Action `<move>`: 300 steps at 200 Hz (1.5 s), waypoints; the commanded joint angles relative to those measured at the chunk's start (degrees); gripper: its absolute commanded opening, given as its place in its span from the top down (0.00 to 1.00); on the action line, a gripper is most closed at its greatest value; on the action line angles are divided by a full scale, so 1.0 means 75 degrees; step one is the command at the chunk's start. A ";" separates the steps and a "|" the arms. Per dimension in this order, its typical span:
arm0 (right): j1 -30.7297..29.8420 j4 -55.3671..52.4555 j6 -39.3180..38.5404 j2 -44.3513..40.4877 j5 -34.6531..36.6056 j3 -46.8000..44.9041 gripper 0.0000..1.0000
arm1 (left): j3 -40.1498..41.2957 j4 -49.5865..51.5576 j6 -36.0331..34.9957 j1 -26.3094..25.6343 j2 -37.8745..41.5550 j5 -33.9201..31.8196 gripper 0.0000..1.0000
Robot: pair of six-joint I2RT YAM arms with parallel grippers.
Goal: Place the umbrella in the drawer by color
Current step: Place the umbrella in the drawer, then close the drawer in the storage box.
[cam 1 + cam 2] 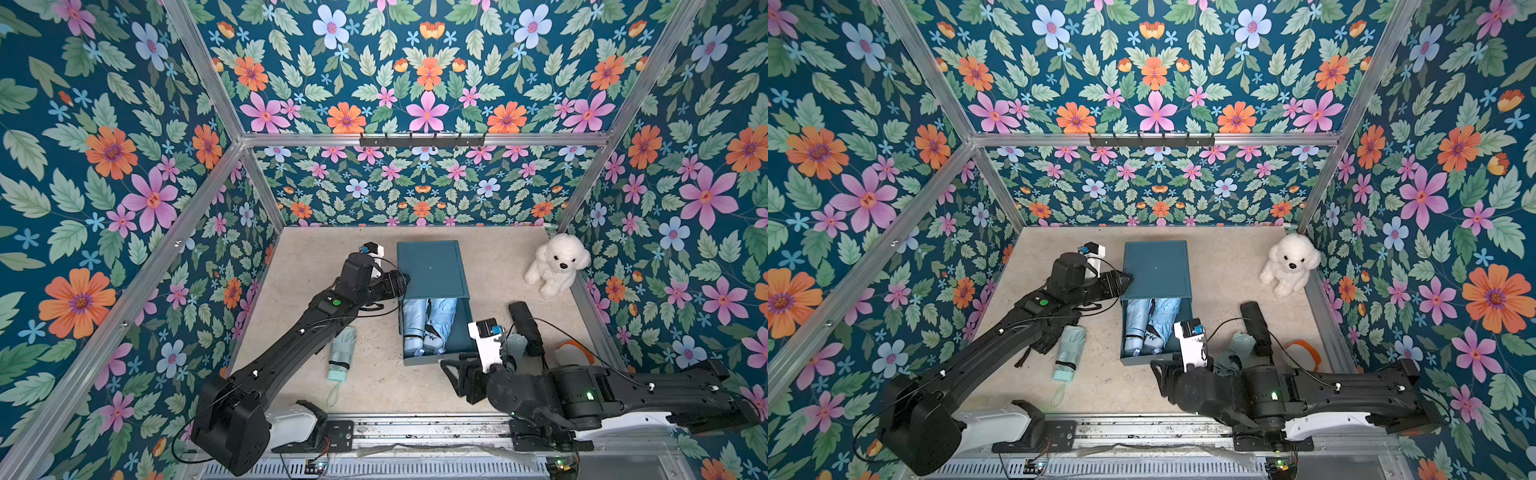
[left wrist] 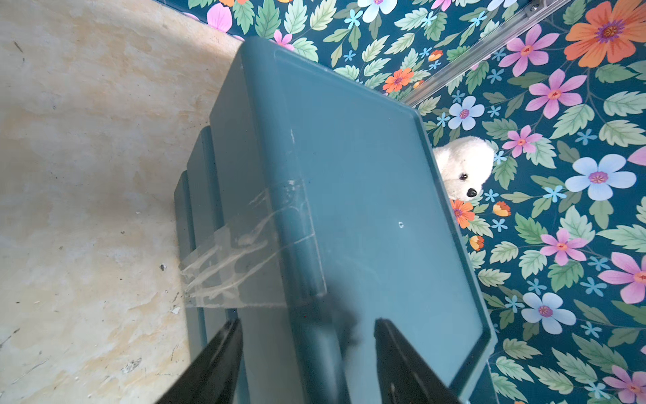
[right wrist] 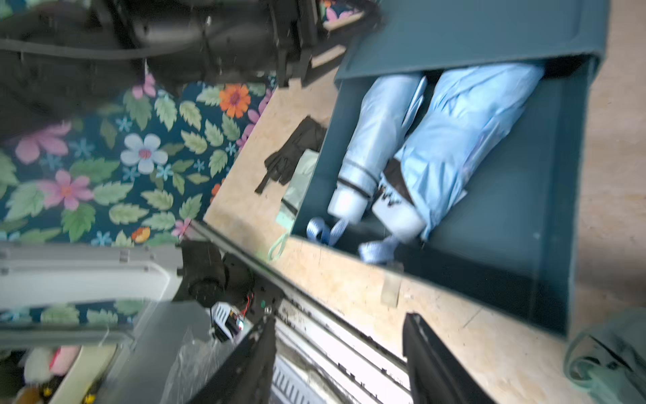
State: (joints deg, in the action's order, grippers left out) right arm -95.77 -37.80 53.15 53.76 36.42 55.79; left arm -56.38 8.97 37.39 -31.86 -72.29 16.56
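Teal cabinet (image 1: pixel 430 268) stands mid-table, with its drawer (image 3: pixel 507 210) pulled open toward the robot. Two light-blue umbrellas (image 1: pixel 415 324) lie side by side inside the drawer. Mint umbrella (image 1: pixel 343 351) lies on the table left of the drawer, and black umbrella (image 1: pixel 525 328) lies to its right. Left gripper (image 2: pixel 307 325): jaws spread, at the cabinet's left upper edge. Right gripper (image 3: pixel 339 321): jaws spread, empty, just before the drawer front.

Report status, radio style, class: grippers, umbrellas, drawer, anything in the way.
Left gripper open at cabinet side; right gripper open, empty, before open drawer. Two light-blue umbrellas in drawer. Mint umbrella outside, beside it. Nothing blocking drawer.
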 commanded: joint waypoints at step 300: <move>0.1993 0.3469 -0.0146 0.0992 -0.0192 -0.1772 1.00 | 0.0142 0.0303 -0.0636 0.0011 -0.0310 -0.0012 0.39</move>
State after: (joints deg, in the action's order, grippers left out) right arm -82.50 -15.77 54.13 61.25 34.22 43.00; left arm -55.94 6.83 34.28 -31.81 -74.54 16.56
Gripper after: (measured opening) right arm 0.069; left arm 0.612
